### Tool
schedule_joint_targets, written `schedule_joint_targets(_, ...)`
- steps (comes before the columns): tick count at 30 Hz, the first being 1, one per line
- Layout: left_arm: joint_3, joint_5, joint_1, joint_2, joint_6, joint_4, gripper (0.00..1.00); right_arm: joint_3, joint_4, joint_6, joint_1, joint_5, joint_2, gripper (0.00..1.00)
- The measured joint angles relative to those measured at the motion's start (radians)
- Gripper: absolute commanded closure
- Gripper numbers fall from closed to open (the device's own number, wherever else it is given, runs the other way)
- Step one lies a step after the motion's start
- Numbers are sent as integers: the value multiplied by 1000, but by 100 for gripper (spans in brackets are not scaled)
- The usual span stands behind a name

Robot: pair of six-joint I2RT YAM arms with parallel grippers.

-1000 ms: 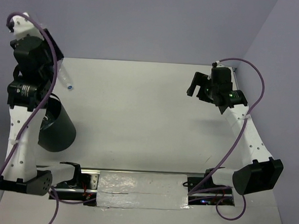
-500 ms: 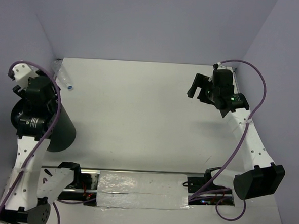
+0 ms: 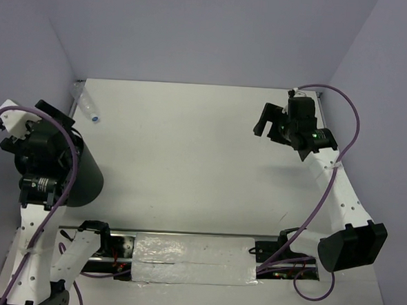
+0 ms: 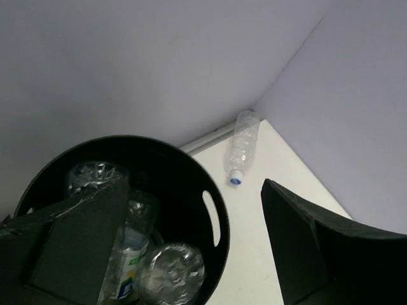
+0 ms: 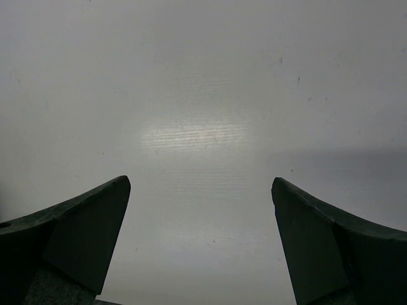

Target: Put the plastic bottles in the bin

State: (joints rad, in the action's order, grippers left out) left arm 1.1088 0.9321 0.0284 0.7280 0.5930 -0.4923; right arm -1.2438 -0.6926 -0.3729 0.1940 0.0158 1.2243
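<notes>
Fingers (image 4: 305, 248) of the left gripper (image 4: 193, 190) are hanging spread wide and pinching nothing, with the black bin (image 4: 219, 219) sitting straight beneath them, its open mouth filling the gap between the two tips. Down inside the bin, partly under one finger, at least three crinkled clear bottles (image 4: 170, 272) are lying heaped against one another. Beyond the fingertips, past the bin's far rim and apart from it, one loose water bottle (image 4: 244, 143) is lying on its side on the white table (image 4: 276, 159), close against the foot of the wall (image 4: 127, 63), its blue cap (image 4: 235, 181) pointing back toward the fingers. Judging by that, the work is sitting between a drop and the next fetch. The left arm is looking the better placed, and the next move is calling for a reach forward over the rim, a descent with the jaws open across the bottle's body, and a squeeze gentle enough not to squirt the thin plastic out. Off to the other side, the right gripper (image 5: 200, 183) is hovering with its fingers likewise wide apart, holding nothing, only bare table showing between and beyond them.
</notes>
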Motion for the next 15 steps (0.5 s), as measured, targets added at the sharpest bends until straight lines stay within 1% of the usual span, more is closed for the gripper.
schedule_joint_targets(3, 32, -14, 0, 23, -70, 47, 1, 8, 2, 0, 0, 1, 0, 0)
schedule_joint_targets(5, 138, -26, 0, 103, -95, 39, 1, 10, 3, 0, 0, 4, 0, 0)
schedule_joint_targets(8, 417, -27, -1, 326, -93, 3, 1, 13, 11, -2, 0, 8, 0, 0)
schedule_joint_targets(9, 549, -24, -2, 431, -84, -55, 1, 16, 16, -4, 0, 10, 0, 0)
schedule_joint_targets(10, 663, -27, -4, 525, -63, -74, 1, 20, 19, -5, 0, 12, 0, 0)
schedule_joint_targets(11, 751, -34, -7, 594, -56, -105, 1, 24, 19, -6, 0, 15, 0, 0)
schedule_joint_targets(12, 859, -46, -11, 700, -40, -149, 1, 26, 19, -8, 0, 18, 0, 0)
schedule_joint_targets(14, 988, -77, -17, 843, -27, -204, 1, 27, 19, -8, 0, 20, 0, 0)
schedule_joint_targets(15, 1065, -98, -27, 925, -13, -267, 1, 28, 20, -8, 0, 21, 0, 0)
